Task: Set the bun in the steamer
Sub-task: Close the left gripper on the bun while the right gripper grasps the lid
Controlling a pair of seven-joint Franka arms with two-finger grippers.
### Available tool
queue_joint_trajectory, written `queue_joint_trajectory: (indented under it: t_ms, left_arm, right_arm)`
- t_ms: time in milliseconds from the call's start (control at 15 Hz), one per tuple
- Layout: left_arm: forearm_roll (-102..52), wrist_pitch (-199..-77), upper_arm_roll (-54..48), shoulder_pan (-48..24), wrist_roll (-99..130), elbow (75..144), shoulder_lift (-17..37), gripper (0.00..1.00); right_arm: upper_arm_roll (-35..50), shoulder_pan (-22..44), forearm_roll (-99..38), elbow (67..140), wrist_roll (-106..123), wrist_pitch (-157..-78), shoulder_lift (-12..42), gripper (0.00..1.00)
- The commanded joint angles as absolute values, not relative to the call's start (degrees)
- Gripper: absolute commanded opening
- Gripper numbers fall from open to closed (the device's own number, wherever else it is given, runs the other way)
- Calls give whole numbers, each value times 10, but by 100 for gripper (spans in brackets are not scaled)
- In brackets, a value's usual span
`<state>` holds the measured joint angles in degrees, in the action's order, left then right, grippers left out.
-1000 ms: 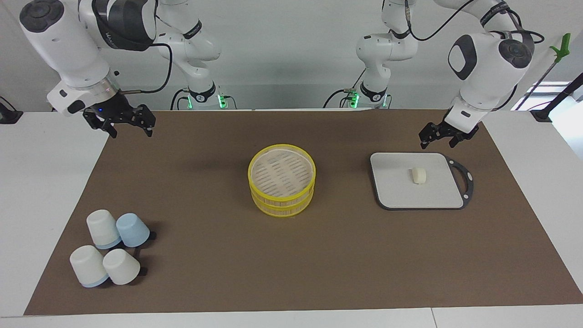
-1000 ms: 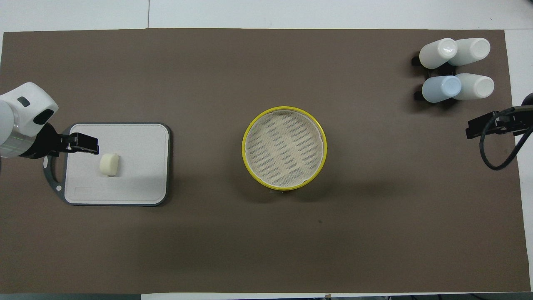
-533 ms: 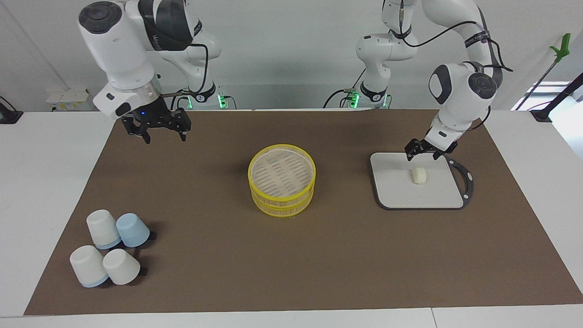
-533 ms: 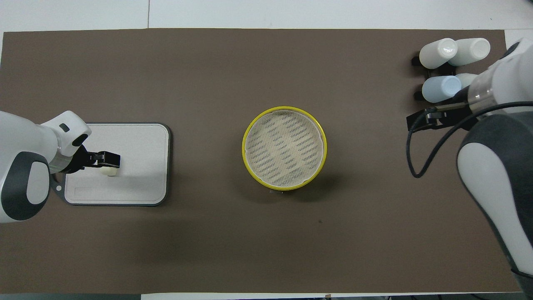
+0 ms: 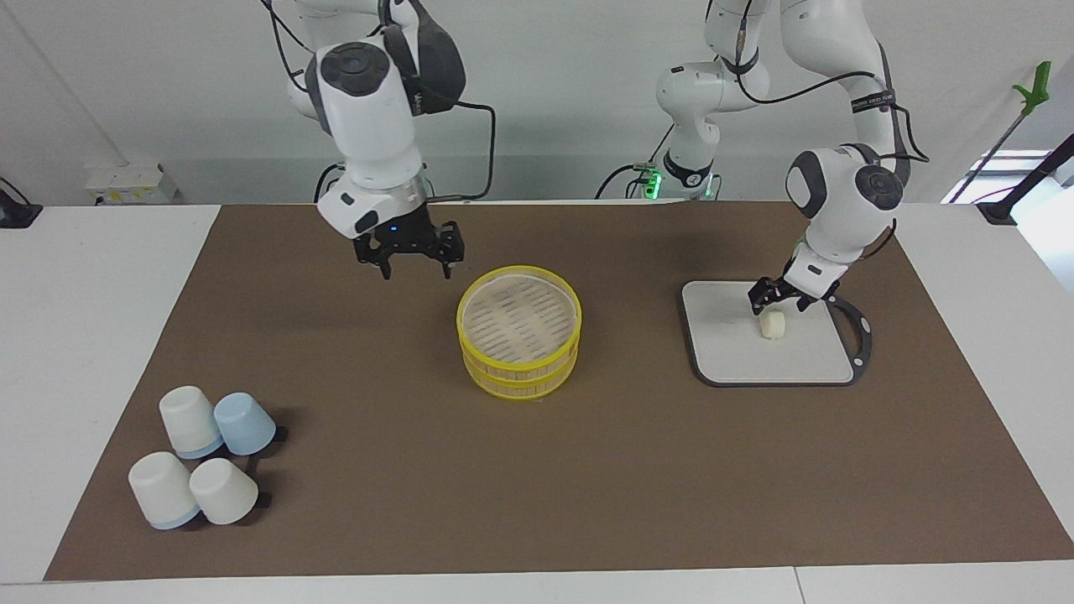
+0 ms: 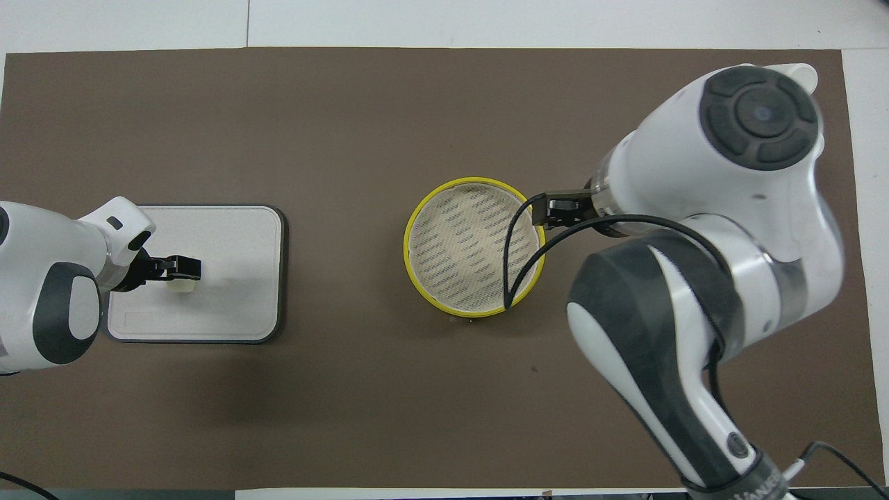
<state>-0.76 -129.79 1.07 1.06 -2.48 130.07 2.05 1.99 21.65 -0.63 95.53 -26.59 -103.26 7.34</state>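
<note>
1. The bun [image 5: 772,325] lies on the grey board [image 5: 730,352] toward the left arm's end of the desk [image 5: 537,503], about midway between the desk's long edges. A flat, bare board keeps it clear all round, so fingers can drop on either side of it.
2. The left gripper [image 5: 780,299] is low over the board, its tips still several centimetres above the bun. Its fingers [image 5: 758,293] are spread a little wider than the bun; they look poised to straddle it, not yet closed on it.
3. The steamer [image 5: 519,330] sits at the desk's middle with its lid on, which probably explains the right gripper [image 5: 413,260] hanging in the air beside its rim, fingers spread wide, likely for the lid.
4. Upturned cups [image 5: 201,457] cluster near the corner at the right arm's end, well apart.
</note>
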Motion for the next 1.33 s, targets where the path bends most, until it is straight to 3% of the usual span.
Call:
queue_joint_trajectory:
  t_ms: [0, 467, 800, 1067, 1267]
  left_arm:
    - [-3, -1328, 10, 13, -33, 1316, 23, 100]
    - [-3, -1334, 10, 10, -33, 1316, 39, 95]
    - [-3, -1340, 10, 7, -33, 1317, 47, 91]
    - [-2, -1346, 10, 4, -33, 1316, 49, 74]
    - [-3, -1345, 10, 5, -33, 1316, 49, 48]
  right_arm:
    - [15, 260, -2, 891, -321, -1027, 136, 96]
    - [11, 347, 19, 742, -481, -1030, 286, 93]
    - [15, 368, 28, 744, -504, -1073, 305, 92]
    - [16, 370, 29, 767, -489, -1121, 306, 92]
    - [16, 371, 28, 788, -453, -1142, 305, 92]
